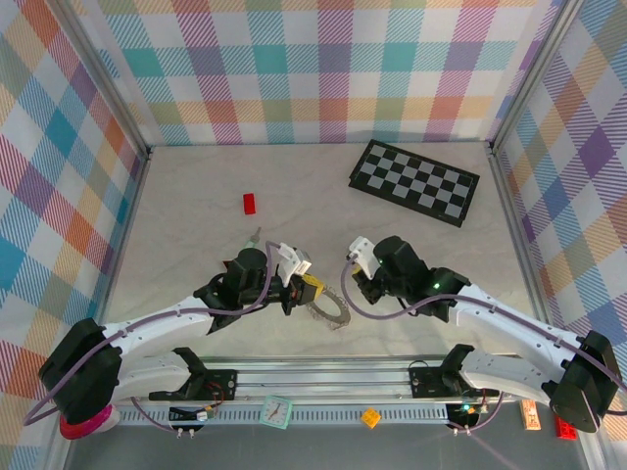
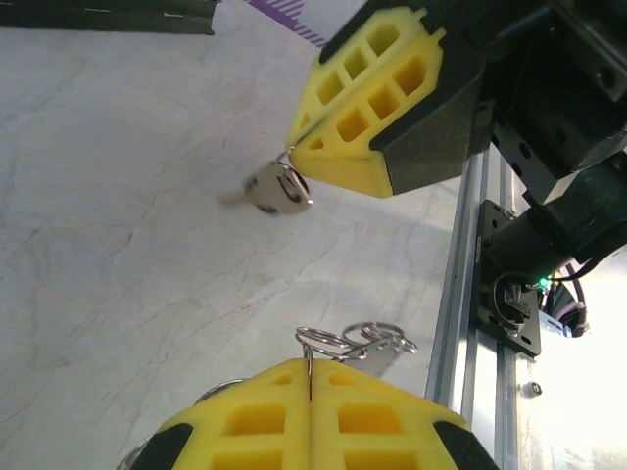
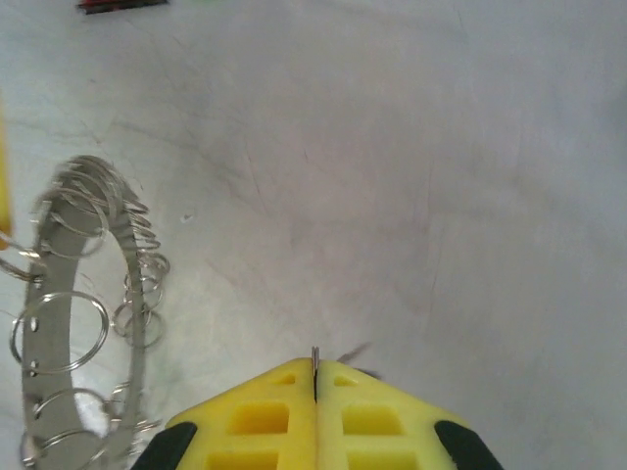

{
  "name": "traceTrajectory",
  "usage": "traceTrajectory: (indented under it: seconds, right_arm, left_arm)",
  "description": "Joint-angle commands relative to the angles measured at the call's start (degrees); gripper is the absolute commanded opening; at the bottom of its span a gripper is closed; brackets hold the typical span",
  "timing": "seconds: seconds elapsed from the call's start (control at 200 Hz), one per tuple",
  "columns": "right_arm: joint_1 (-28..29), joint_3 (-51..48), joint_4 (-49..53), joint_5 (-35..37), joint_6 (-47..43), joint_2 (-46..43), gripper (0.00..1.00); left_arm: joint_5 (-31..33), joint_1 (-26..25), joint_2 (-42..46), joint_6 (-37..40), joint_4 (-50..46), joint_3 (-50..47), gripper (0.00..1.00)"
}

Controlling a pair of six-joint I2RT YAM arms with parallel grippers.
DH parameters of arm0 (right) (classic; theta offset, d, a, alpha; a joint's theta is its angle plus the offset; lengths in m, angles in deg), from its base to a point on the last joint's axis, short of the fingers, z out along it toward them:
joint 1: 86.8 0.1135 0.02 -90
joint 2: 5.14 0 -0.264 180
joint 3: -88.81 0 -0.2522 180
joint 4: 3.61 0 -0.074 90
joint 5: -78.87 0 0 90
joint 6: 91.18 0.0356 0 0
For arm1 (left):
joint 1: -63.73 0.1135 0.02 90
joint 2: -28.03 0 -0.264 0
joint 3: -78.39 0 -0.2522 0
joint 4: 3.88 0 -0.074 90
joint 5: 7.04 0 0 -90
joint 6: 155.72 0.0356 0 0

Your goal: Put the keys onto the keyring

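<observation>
The keyring (image 1: 330,311) is a silver band hung with several small wire rings and hangs above the table between the two grippers. My left gripper (image 2: 311,370) is shut on one wire ring of the keyring (image 2: 358,343). My right gripper (image 3: 315,367) is shut on a small silver key (image 2: 277,189), which sticks out of its yellow fingertips (image 2: 338,147) above the table. In the right wrist view the key (image 3: 315,354) shows edge-on as a thin sliver, with the keyring (image 3: 83,323) to its left. Another small, pale-headed key (image 1: 254,236) seems to lie behind the left wrist.
A small red brick (image 1: 249,203) lies at mid left and a black-and-white chequered board (image 1: 416,179) at the back right. The aluminium rail (image 1: 323,372) with both arm bases runs along the near edge. Chequered walls close in three sides.
</observation>
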State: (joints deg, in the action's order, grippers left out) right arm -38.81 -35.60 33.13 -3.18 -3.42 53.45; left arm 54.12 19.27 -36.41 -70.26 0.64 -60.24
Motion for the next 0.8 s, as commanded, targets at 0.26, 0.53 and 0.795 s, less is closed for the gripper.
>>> traceTrajectory:
  seconds: [0.26, 0.53, 0.795]
  right_arm:
    - [-6.5, 2.3, 9.9, -12.8, 23.2, 14.4, 0.00]
    - [-9.9, 2.0, 7.0, -16.2, 23.6, 21.7, 0.02]
    - [-11.9, 5.1, 8.3, -16.8, 20.4, 21.2, 0.39]
  left_arm:
    - [-2.6, 0.1, 0.7, 5.1, -3.2, 3.2, 0.00]
    - [-4.2, 0.2, 0.9, 12.8, -6.3, 4.2, 0.00]
    - [-4.5, 0.2, 0.4, 13.4, -6.3, 4.3, 0.00]
